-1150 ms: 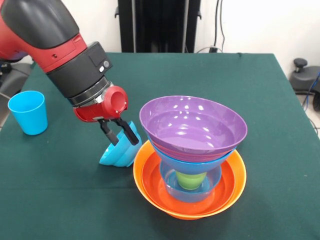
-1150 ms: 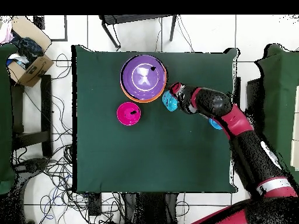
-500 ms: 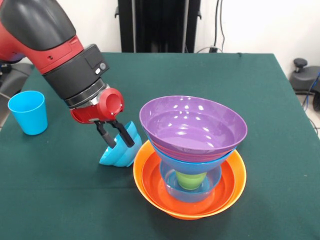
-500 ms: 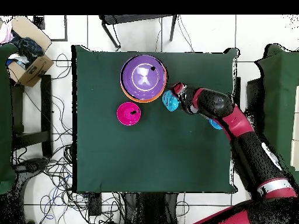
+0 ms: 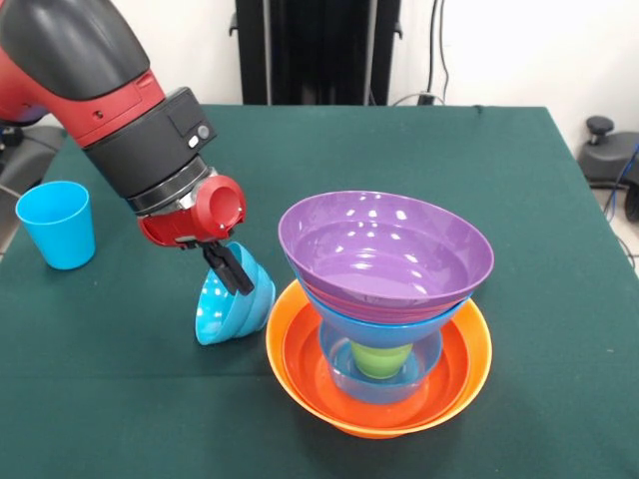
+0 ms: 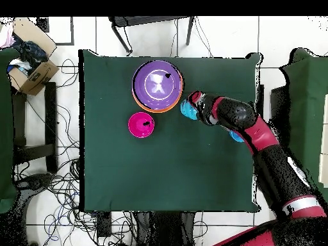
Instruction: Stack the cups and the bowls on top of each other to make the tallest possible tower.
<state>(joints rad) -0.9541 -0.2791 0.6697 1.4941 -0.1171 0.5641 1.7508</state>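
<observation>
Tipping further onto its side since a moment ago, the small blue bowl (image 5: 234, 301) now shows its speckled inside toward the camera in the front view, where earlier its rim pointed up beside the tower (image 5: 384, 299). The gripper (image 5: 229, 269) has its black fingers (image 5: 237, 275) drawn narrow, pinching the bowl's upper rim; the bowl's lower edge looks to touch the desk (image 5: 519, 200) and its side sits just beside the big orange bowl (image 5: 300, 379). My read is that the lift is only starting and the grip on the rim is slanted, so the bowl could swing or slip. The tower is glossy plastic: the orange bowl at the bottom, a lime green cup (image 5: 381, 359) inside a translucent blue bowl (image 5: 339, 374), then a blue bowl and a wide purple bowl (image 5: 384, 249) on top. A light blue cup (image 5: 57, 224) stands upright well apart from the tower.

In the overhead view, the gripper (image 6: 192, 106) meets the small blue bowl (image 6: 186, 109) close to the tower's edge (image 6: 157, 86), and a pink-red bowl (image 6: 140, 124) lies near the tower on the green cloth.
</observation>
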